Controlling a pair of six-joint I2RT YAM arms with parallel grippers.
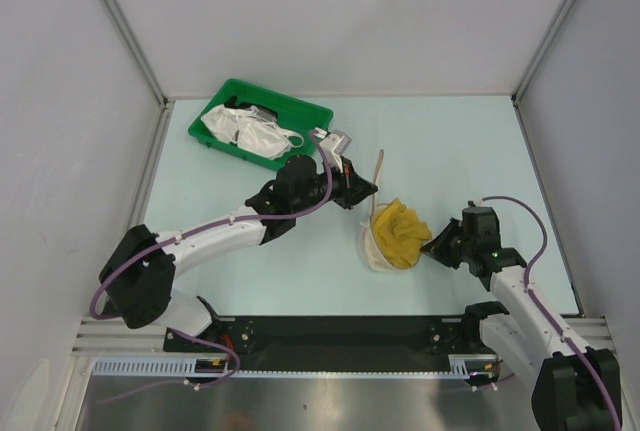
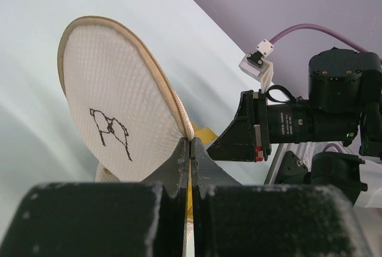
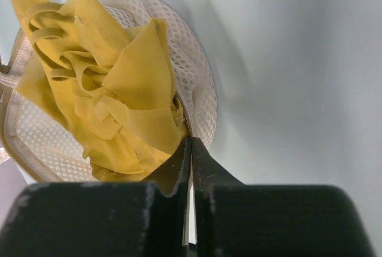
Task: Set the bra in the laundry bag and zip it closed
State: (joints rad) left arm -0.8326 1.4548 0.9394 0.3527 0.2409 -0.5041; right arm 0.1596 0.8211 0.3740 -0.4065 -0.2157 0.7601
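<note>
Left end effector (image 1: 362,191) and right end effector (image 1: 430,245) pinch.

A green plastic tray (image 1: 295,106) sits askew at eleven o'clock on the pale blue table (image 1: 460,151). It holds a heap of shiny white bras (image 1: 245,131).

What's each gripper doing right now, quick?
Left gripper: closed on the raised rim of the laundry bag.
Right gripper: closed against the bra; what it pinches cannot be told.
</note>
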